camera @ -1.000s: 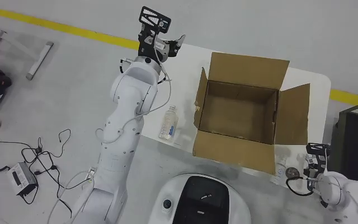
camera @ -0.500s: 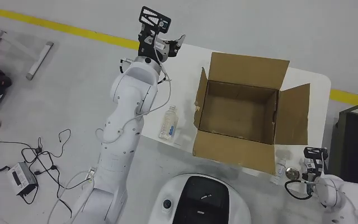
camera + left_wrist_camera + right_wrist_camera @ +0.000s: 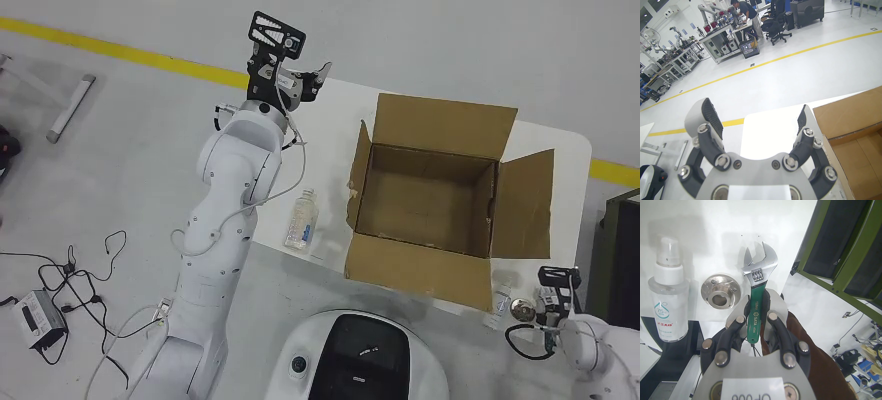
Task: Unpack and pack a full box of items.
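Right gripper [image 3: 757, 306] is clamped on the wrench [image 3: 758, 268] by its green handle (head jutting ahead), flange [image 3: 721, 292] just beside, bottle [image 3: 668, 291] beyond. Best to set the wrench down on the table beside the flange, let go and back away. Left gripper [image 3: 757, 117] gapes wide, holding nothing.

Cardboard box [image 3: 445, 120] stands flaps-open; green-handled wrench [image 3: 758, 275] is held beside steel flange [image 3: 721, 291] and spray bottle [image 3: 668, 294].

Box [image 3: 425, 205] open upward, flange [image 3: 708, 289] and spray bottle [image 3: 668, 298] standing close beside held wrench [image 3: 758, 275]
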Controlling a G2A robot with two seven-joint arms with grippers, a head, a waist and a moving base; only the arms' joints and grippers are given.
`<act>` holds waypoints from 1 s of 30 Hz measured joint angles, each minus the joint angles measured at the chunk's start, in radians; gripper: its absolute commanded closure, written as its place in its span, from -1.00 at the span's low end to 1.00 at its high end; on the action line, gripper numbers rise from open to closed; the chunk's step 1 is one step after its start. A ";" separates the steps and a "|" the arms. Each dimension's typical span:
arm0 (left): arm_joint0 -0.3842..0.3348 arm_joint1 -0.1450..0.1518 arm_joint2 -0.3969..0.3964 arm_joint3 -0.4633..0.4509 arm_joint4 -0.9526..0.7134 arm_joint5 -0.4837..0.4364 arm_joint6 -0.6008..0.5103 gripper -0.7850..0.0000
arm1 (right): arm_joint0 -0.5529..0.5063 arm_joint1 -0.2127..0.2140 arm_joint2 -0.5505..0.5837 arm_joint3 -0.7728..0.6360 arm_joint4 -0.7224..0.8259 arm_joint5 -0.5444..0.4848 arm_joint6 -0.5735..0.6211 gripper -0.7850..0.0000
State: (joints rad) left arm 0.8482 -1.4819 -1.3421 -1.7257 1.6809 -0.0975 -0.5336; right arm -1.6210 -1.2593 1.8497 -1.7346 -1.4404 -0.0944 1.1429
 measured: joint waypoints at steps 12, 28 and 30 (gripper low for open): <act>0.000 0.000 0.000 0.000 0.000 0.000 0.000 -1.00 | 0.029 0.003 -0.023 0.050 -0.015 0.020 -0.006 0.05; 0.000 0.000 0.000 0.000 0.000 0.000 0.000 -1.00 | -0.016 0.011 0.066 -0.221 0.033 0.040 -0.002 -0.23; 0.000 0.000 0.000 0.000 0.000 0.000 0.000 -1.00 | -0.031 0.011 0.089 -0.291 0.045 0.047 -0.005 -0.04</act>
State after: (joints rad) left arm 0.8482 -1.4819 -1.3421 -1.7257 1.6809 -0.0975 -0.5336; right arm -1.6522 -1.2478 1.9391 -2.0253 -1.3957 -0.0469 1.1375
